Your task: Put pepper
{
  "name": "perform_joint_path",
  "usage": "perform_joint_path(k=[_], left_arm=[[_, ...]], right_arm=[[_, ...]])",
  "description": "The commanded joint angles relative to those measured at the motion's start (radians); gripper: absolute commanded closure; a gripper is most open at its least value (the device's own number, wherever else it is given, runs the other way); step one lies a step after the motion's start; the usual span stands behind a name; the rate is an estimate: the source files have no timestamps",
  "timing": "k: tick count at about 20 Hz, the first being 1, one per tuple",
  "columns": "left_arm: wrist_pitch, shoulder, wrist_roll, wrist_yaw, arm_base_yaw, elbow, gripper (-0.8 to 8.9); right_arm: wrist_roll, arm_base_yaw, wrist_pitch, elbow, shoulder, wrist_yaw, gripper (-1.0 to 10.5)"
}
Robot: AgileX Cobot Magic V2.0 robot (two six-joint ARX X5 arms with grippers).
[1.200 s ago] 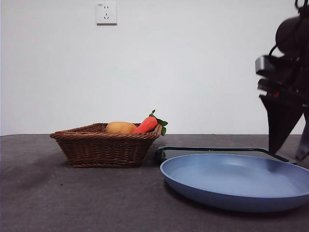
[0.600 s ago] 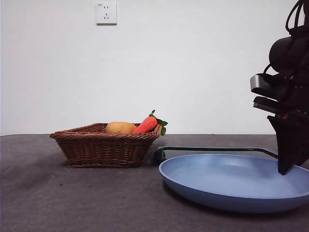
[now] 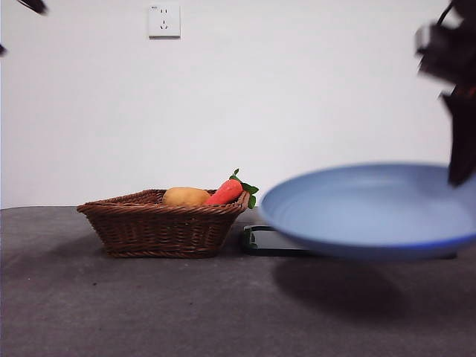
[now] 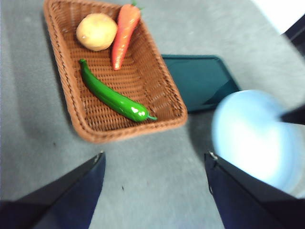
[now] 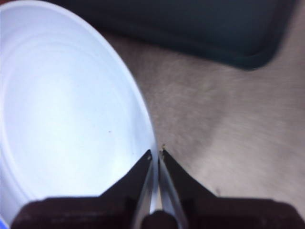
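We see the pepper (image 4: 113, 97) lying slantwise in the basket (image 4: 76, 109), ahead of our wide-open left pincer (image 4: 155, 160), the nearer one; our right pincer (image 5: 155, 155) pinches the plate (image 5: 57, 109) rim above the worktop (image 3: 111, 305).

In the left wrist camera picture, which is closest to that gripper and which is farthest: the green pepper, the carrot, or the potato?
From the left gripper, open above the table:
1. The pepper, nearest, lying along the basket's near part.
2. The carrot, farther in, its thin tip pointing toward the pepper.
3. The potato, beside the carrot at the far end; about as far.
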Motion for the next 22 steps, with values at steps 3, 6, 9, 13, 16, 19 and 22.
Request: perform_joint_path(k=[3,6,9,13,16,19,22], left_arm=[[0.029,0.303,-0.077,-0.211,-0.171,0.190,4.51],[0.010,0.515,-0.100,-0.292,-0.235,0.345,4.51],[-0.052,0.709,-0.132,-0.346,-0.261,0.504,4.51],[-0.118,0.887,-0.164,-0.403,-0.265,0.636,4.52],[-0.113,0.967,-0.188,-0.415,-0.266,0.665,4.52],[-0.105,1.036,-0.208,-0.418,-0.272,0.665,4.52],[-0.090,1.088,-0.230,-0.417,-0.276,0.665,4.52]], right_arm=[[0.015,-0.044,-0.034,0.020,-0.173,-0.002,9.4],[0.015,-0.057,-0.065,0.043,-0.259,-0.002,9.4],[0.015,-0.057,-0.072,0.052,-0.326,-0.002,9.4],[0.015,-0.057,-0.081,0.052,-0.365,-0.002,9.4],[0.014,-0.057,-0.080,0.052,-0.371,-0.003,9.4],[0.014,-0.057,-0.080,0.051,-0.371,-0.003,9.4],[0.014,-0.057,-0.080,0.052,-0.371,-0.004,9.4]])
